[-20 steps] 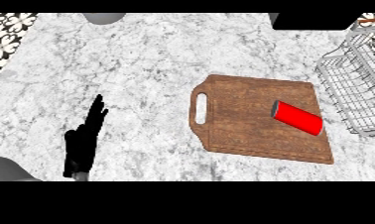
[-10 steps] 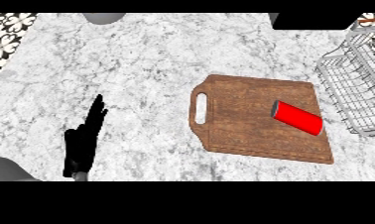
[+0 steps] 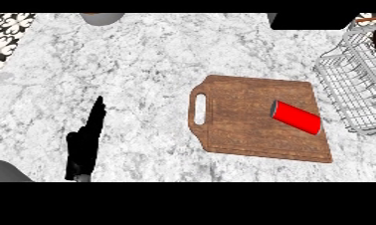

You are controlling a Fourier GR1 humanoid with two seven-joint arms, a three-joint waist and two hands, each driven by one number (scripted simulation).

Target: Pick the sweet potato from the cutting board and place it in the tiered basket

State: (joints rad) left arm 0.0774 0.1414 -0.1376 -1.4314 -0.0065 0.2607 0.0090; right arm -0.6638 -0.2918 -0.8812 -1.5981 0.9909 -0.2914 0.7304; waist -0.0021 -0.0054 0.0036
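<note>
Left hand of the robot shows low at the left of the view, black fingers straight and together, holding nothing, resting well apart from everything else. Under it spreads the grey-white marbled stone counter, and on that lies a brown wooden cutting board with a handle slot at its left end. Beside the board's right edge stands the white wire tiered basket, partly out of view. The thing to be moved looks like a short, smooth red cylinder rather than a sweet potato, lying on its side on the board's right half, near the basket. I'd guess it is stiff, fairly light and apt to roll, so best taken across its middle.
</note>
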